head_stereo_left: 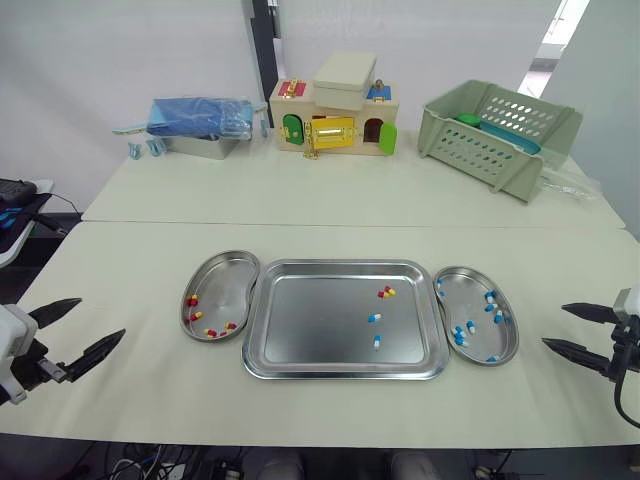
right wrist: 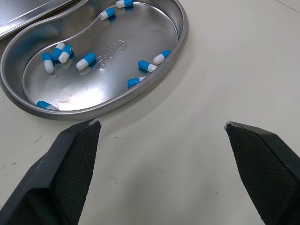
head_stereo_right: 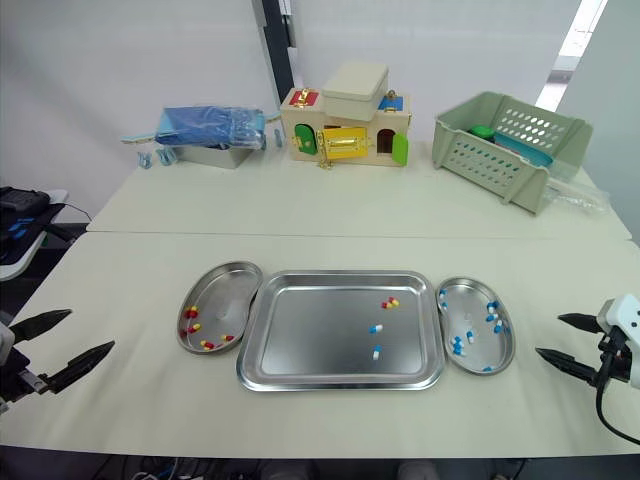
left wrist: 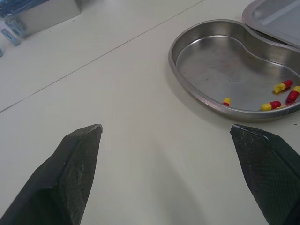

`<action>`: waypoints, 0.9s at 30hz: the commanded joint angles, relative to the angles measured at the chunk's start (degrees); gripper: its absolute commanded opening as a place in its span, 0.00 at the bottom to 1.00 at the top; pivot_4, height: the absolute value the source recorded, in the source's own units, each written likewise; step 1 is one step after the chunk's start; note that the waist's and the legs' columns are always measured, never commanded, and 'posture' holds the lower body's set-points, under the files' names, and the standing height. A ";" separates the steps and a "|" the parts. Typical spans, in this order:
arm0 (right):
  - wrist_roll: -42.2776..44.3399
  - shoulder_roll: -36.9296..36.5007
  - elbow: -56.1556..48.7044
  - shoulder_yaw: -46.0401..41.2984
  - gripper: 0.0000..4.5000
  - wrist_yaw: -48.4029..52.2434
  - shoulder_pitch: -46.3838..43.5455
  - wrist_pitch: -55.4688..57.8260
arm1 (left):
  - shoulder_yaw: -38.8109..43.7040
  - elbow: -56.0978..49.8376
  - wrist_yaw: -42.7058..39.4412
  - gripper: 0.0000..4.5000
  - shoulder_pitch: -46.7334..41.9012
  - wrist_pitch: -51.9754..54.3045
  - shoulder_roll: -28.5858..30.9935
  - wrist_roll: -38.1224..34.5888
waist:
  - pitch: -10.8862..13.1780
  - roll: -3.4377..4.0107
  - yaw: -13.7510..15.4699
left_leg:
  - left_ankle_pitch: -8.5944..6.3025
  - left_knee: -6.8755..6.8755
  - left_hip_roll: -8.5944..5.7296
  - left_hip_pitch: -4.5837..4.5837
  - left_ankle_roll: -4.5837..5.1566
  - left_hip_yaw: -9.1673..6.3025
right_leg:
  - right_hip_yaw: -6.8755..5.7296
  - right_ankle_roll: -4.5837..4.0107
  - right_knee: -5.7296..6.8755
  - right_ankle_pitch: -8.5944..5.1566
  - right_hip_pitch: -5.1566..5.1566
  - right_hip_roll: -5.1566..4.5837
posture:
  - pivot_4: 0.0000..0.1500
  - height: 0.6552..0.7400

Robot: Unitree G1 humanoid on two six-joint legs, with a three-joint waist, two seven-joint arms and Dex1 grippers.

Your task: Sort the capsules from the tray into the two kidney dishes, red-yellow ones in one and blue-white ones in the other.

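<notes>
**Last few capsules on the tray, both grippers open**

The sort looks nearly done. The left dish [head_stereo_left: 226, 284] holds only red-yellow capsules and the right dish [head_stereo_left: 472, 297] only blue-white ones. Each dish sits just beside the tray [head_stereo_left: 310, 325]. On the right half of the tray lie a small red-yellow cluster [head_stereo_left: 386, 292] and two blue-white capsules [head_stereo_left: 374, 317] [head_stereo_left: 377, 341].

The left gripper [head_stereo_left: 100, 318] and right gripper [head_stereo_left: 553, 325] are over bare table near the front corners. Both have their fingers spread wide and hold nothing.

The next move is likely a reach over the tray's raised rim for one capsule, which calls for a fine pinch on a small, rolling thing. The right arm is the nearer one. The table around the tray gives open room, and the basket [head_stereo_left: 495, 135] and toy house [head_stereo_left: 335, 115] stand well apart at the back.
</notes>
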 commanded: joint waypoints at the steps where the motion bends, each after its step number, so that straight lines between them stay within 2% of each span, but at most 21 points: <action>1: 2.71 -1.26 -4.66 -1.34 0.99 0.97 -1.03 1.96 | -2.96 -9.67 -2.78 1.00 3.64 -0.73 -3.80 -2.16 | 0.01 0.01 -0.01 | 0.00 0.00 0.00 0.00 0.00 0.04 | 0.04 0.00 0.00 0.00 0.00 -0.01 | 1.00 1.00; 6: 4.95 -2.51 -13.30 -0.12 0.99 1.90 -1.60 6.43 | -9.78 -18.89 -5.05 1.00 7.59 -1.96 -10.13 -3.09 | 0.01 0.01 0.13 | 0.00 0.03 0.01 0.00 0.00 0.02 | 0.01 0.00 0.02 0.00 0.01 0.00 | 1.00 1.00; 13: 9.32 -4.70 -25.41 3.29 0.99 0.96 -5.55 15.88 | -17.02 -23.36 -9.70 1.00 12.09 -9.20 -17.39 -2.74 | 0.01 0.00 0.37 | 0.00 0.05 0.00 -0.02 0.00 0.01 | -0.01 0.00 -0.04 0.00 0.03 0.00 | 1.00 1.00; 19: 13.52 -6.67 -34.69 11.60 0.99 -2.41 -14.58 28.72 | -22.70 -23.46 -10.61 1.00 14.76 -16.62 -22.63 -1.47 | 0.02 0.00 0.86 | 0.00 0.07 0.00 -0.03 0.00 -0.04 | -0.05 0.00 -0.03 0.00 0.02 0.00 | 1.00 1.00; 27: 12.14 -4.17 -40.96 24.07 0.99 -6.64 -23.75 34.66 | -26.85 -23.68 -8.83 1.00 17.30 -21.30 -24.93 -0.24 | 0.03 -0.02 1.31 | -0.01 0.06 -0.03 -0.17 0.01 -0.13 | -0.14 0.01 -0.19 0.01 -0.01 -0.01 | 1.00 1.00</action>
